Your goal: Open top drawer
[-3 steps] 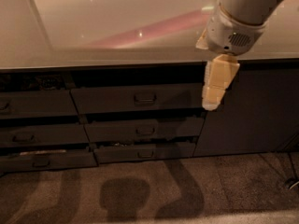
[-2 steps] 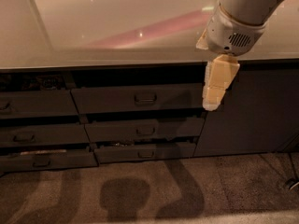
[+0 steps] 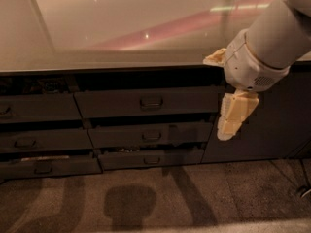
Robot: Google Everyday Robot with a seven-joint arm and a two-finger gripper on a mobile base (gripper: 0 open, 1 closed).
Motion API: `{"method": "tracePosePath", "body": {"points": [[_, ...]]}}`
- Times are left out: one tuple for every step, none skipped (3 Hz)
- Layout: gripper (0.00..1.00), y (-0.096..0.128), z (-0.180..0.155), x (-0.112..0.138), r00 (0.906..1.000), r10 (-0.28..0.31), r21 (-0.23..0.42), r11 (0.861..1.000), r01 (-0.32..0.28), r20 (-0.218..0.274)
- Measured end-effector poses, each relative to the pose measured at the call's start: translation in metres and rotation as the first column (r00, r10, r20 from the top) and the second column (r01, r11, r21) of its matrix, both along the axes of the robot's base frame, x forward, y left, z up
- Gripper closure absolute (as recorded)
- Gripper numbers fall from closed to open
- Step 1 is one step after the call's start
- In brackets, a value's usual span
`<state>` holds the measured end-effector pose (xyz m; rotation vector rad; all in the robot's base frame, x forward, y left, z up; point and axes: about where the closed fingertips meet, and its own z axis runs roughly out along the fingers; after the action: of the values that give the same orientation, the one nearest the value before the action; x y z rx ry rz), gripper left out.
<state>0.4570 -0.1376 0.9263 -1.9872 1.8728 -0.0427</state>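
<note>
On the left I have a stack of shallow dark grey drawers (image 3: 34,140) with loop handles. They sit as they did a second ago, the lowest one a little ajar and showing a pale strip along its top edge.

Right of them, under the glossy pale countertop (image 3: 121,28), is my target. The wide dark grey-brown top drawer (image 3: 107,103) has its dark loop handle (image 3: 151,102) in the middle of the front. The front lines up with its neighbours, so I judge it is not yet pulled out, and it has not shifted.

What has changed is further right. The cream plastic gripper (image 3: 227,129) on its white arm has dropped from the counter edge to hang in front of the drawer's right end, pointing down toward the carpet. The claw is fully apart. It is clear of the handle and touches nothing.

Rightmost is the plain dark cabinet door (image 3: 272,130). To my mind this is the approach only. The gripper is now about at handle height and next has to travel left to it.
</note>
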Motion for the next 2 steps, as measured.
{"method": "tracePosePath", "body": {"points": [[0.0, 0.0, 0.0, 0.0, 1.0, 0.0, 0.0, 1.0, 0.0, 0.0], [0.0, -0.006, -0.011, 0.007, 0.9994, -0.015, 0.01, 1.0, 0.015, -0.03]]}}
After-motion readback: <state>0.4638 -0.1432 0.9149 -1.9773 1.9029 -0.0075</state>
